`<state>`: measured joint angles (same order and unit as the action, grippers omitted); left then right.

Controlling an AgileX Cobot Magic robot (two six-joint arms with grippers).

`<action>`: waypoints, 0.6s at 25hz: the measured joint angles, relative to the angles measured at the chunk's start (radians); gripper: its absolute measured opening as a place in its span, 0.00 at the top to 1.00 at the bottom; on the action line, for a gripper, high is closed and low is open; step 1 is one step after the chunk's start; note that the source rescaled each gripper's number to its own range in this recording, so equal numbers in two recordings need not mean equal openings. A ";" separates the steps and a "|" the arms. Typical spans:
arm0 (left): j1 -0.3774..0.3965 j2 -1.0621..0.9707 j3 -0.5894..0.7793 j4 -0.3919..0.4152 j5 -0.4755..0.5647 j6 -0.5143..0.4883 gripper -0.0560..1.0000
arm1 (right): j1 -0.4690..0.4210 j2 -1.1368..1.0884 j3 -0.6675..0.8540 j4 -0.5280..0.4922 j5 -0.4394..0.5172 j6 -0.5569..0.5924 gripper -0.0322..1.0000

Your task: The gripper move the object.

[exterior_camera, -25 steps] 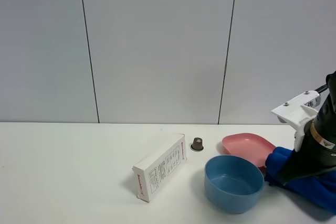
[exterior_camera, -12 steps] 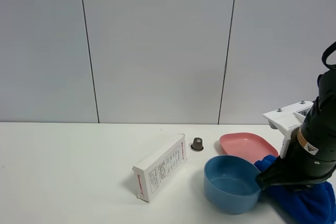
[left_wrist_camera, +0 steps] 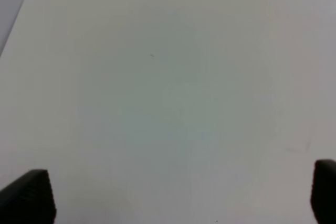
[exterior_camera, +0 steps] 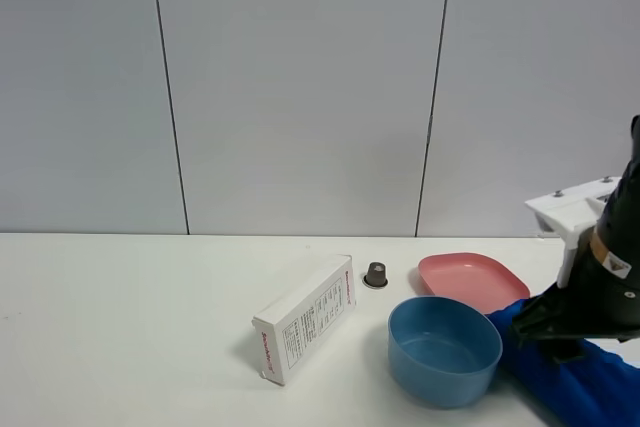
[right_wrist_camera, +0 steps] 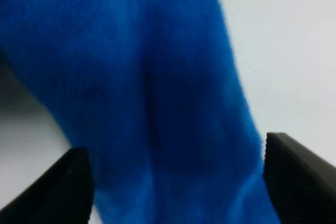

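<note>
The royal-blue fuzzy towel (exterior_camera: 585, 384) lies on the white table at the far right, just right of the light-blue bowl. In the right wrist view the towel (right_wrist_camera: 157, 93) fills the space under and between the fingers. My right gripper (exterior_camera: 548, 332) (right_wrist_camera: 178, 179) is open, fingers wide apart, straddling the towel from just above; I cannot tell whether the fingers touch it. My left gripper (left_wrist_camera: 176, 192) is open over bare white table and holds nothing. It does not show in the exterior view.
A light-blue plastic bowl (exterior_camera: 445, 350) stands left of the towel. A pink dish (exterior_camera: 470, 280) lies behind it. A small dark capsule (exterior_camera: 376, 274) and a white box (exterior_camera: 305, 318) sit near the table's middle. A grey panelled wall stands behind.
My right arm moved left with the bunched towel, then drew back right. The towel now lies lower and flatter beside the bowl.
</note>
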<state>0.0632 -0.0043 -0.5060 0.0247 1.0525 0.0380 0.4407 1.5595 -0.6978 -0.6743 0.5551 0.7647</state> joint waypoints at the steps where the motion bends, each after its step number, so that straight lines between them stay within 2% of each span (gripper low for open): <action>1: 0.000 0.000 0.000 0.000 0.000 0.000 0.00 | 0.000 -0.042 0.000 0.000 0.000 0.000 0.21; 6: 0.000 0.000 0.000 0.000 0.000 0.000 0.00 | 0.001 -0.281 0.000 0.000 0.019 -0.023 0.21; 11: 0.000 0.000 0.000 0.000 0.000 0.000 0.00 | 0.001 -0.507 0.000 0.017 0.121 -0.115 0.12; 15: 0.000 0.000 0.000 0.000 0.000 0.000 0.00 | 0.001 -0.671 0.000 0.048 0.164 -0.203 0.11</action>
<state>0.0632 -0.0043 -0.5060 0.0247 1.0525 0.0380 0.4418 0.8889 -0.6975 -0.6261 0.7191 0.5616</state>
